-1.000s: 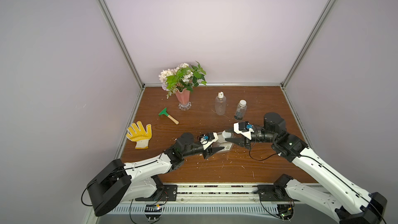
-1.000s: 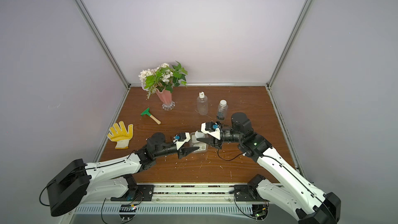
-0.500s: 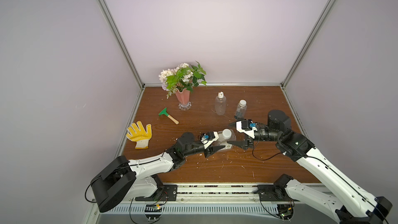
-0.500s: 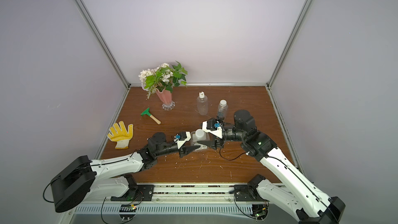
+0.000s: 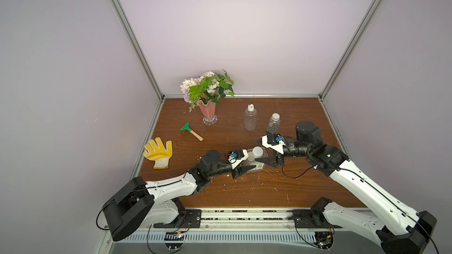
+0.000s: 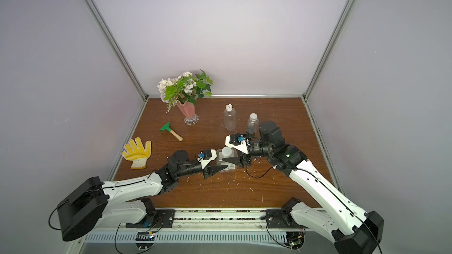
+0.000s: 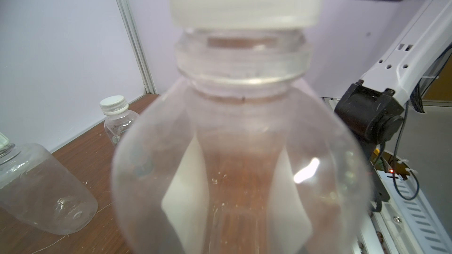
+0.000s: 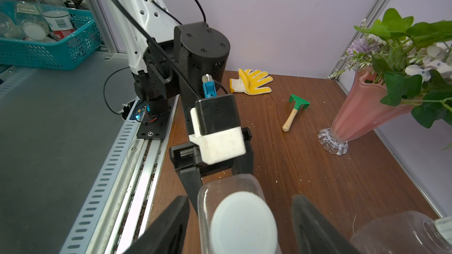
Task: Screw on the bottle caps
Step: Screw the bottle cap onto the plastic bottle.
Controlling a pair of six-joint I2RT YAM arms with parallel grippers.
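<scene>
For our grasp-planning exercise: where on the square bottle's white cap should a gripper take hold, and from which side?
I'd pinch the white cap across its round side wall, from the robot's right: the left gripper clamps the upright square bottle from the left.

On the desk (image 5: 244,191), the vase (image 5: 208,112) stands back left, a bottle (image 5: 250,120) right of it, a second bottle (image 5: 273,123) just right again. The hand rake (image 5: 191,131) lies before the vase, the glove (image 5: 158,151) left of that. The left gripper holds a third bottle (image 5: 259,166) up over mid-desk, cap (image 5: 257,151) on top.
</scene>
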